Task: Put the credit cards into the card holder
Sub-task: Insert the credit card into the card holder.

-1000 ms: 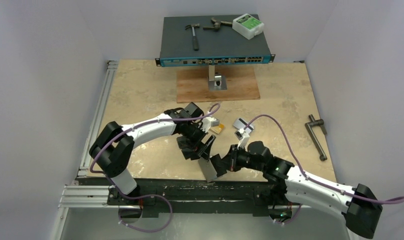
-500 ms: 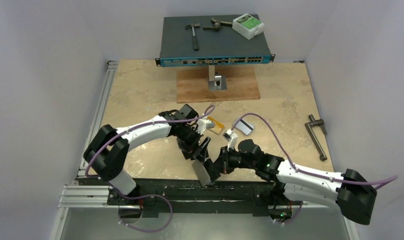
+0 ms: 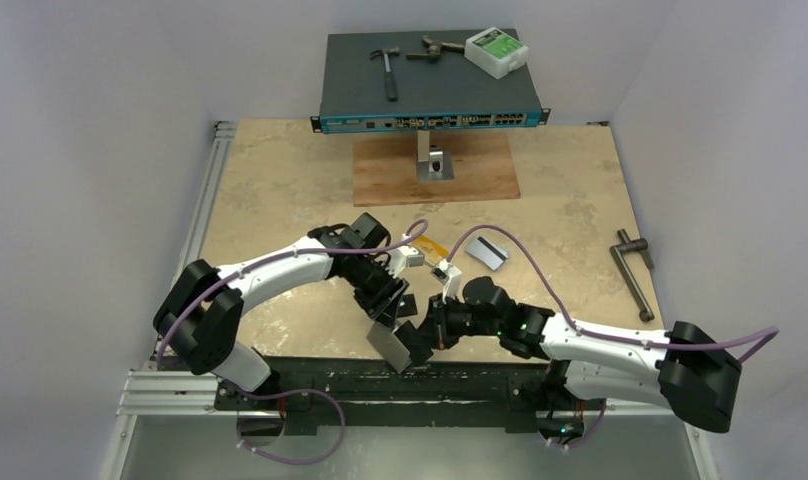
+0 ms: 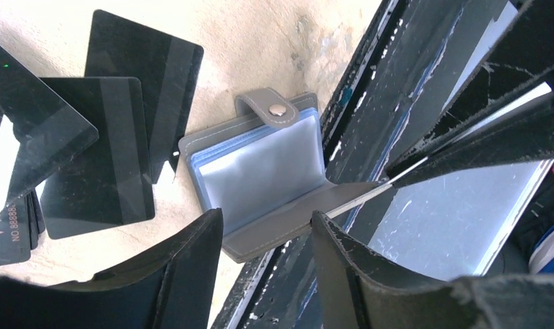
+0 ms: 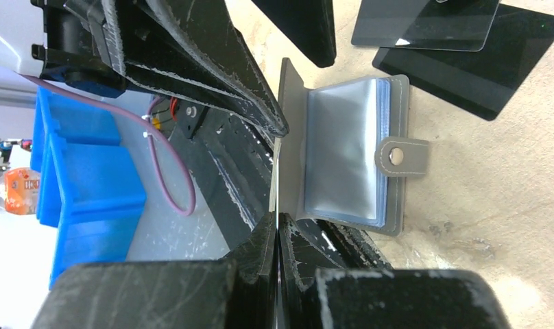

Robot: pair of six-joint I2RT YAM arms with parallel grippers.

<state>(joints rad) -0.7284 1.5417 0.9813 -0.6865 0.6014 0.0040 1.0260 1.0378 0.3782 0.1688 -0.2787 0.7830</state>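
Top view: right gripper (image 3: 420, 338) clamps card holder's grey cover at table's (image 3: 580, 180) 6 o'clock edge; left gripper (image 3: 388, 312) beside it, jaws apart. Left wrist: card holder (image 4: 260, 171) open, 12 o'clock of gripper. Right wrist: holder at 1 o'clock, long axis parallel to cover edge.

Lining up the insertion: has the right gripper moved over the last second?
Yes. The right gripper, shut on the card holder's cover, has shifted left: it was straight below the metal post, now left of it.
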